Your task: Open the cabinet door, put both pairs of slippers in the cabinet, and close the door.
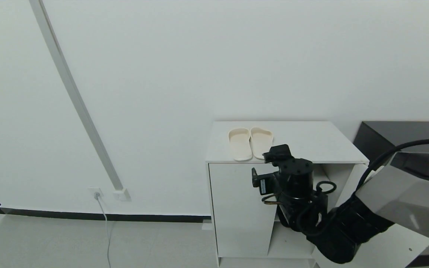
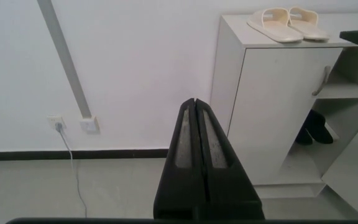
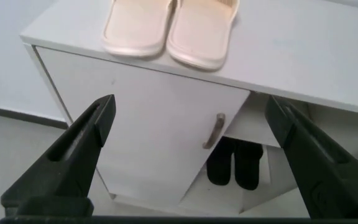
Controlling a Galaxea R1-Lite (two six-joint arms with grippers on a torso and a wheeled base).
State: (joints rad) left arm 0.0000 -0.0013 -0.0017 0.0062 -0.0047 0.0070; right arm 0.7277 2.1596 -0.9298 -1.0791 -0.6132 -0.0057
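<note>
Presently we see the cream slippers (image 1: 250, 143) lying side by side on top of the cabinet (image 1: 311, 139), near its front edge. Beside the closed left door (image 3: 142, 118), the open half shows the dark slippers (image 3: 235, 163) on a low shelf. Our right tool (image 3: 189, 106) hangs before the door, spread wide and empty. Our left tool (image 2: 195, 106) is pressed together on nothing, well apart from the cabinet.

Matt white cabinet (image 1: 311, 143), smooth cream slippers (image 1: 251, 143), brushed metal handle (image 3: 214, 130)
</note>
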